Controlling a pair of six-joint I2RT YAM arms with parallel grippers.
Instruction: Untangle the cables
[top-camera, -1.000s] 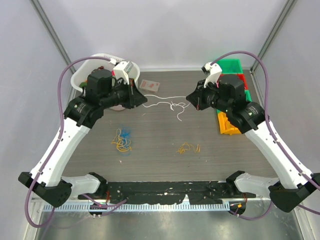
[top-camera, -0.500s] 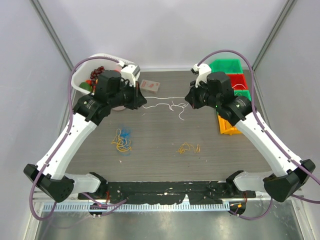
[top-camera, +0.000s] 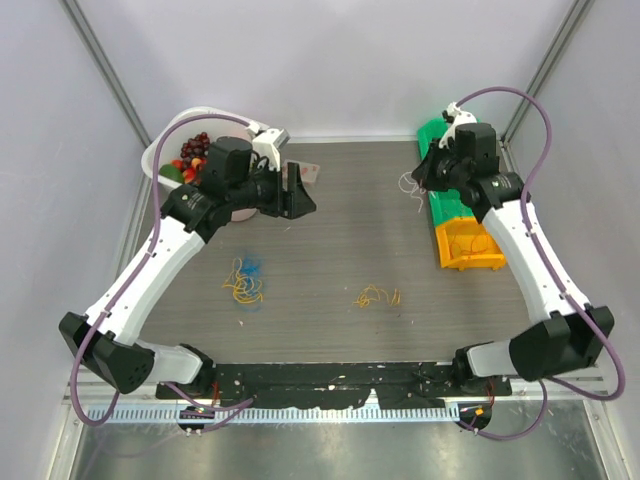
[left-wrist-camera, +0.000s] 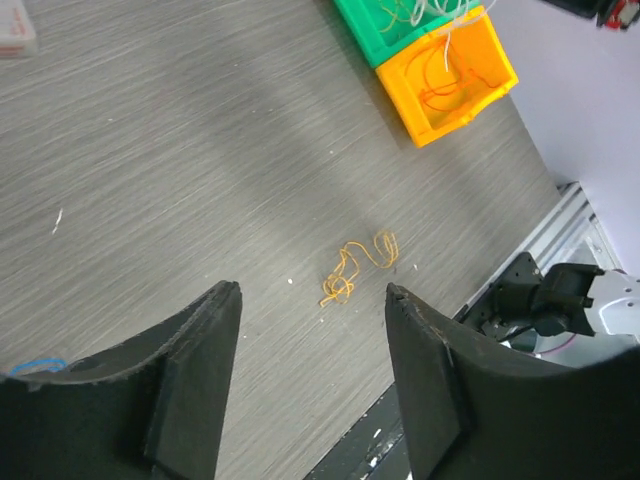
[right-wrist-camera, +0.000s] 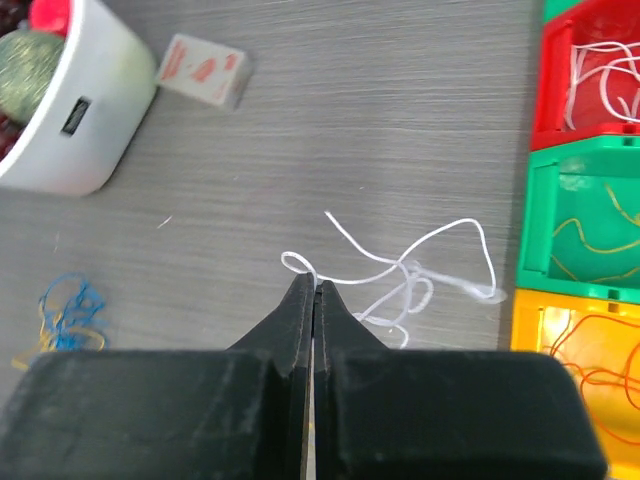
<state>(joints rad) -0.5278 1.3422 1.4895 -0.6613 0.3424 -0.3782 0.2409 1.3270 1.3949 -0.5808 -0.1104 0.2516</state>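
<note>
Closest to the near edge of the table (top-camera: 330, 245), a small orange-yellow cable (top-camera: 377, 296) lies in a loose curl a little right of the middle. To its left, well apart from it, a blue and yellow tangle (top-camera: 244, 282) sits bunched on the wood.

Further in, the left gripper (left-wrist-camera: 312, 293) hangs over the left half of the table. Its jaws stand wide apart with nothing between them. From its own camera the orange-yellow cable shows on the table far below the gap.

Across from it, near the right edge, the right gripper (right-wrist-camera: 315, 285) is pinched tight on one end of the white cable (right-wrist-camera: 412, 270). The rest of the cord trails in loops beside the bins.

Those bins line the right edge: an orange bin (top-camera: 470, 246) nearest with orange strands inside, then a green bin (right-wrist-camera: 585, 225) holding a yellow strand, then a red bin (right-wrist-camera: 590, 60) with white strands.

At the far left corner stands a white bowl (top-camera: 160, 158) of fruit. A small red and white card (right-wrist-camera: 205, 70) lies flat just beside it, towards the middle of the far edge.
</note>
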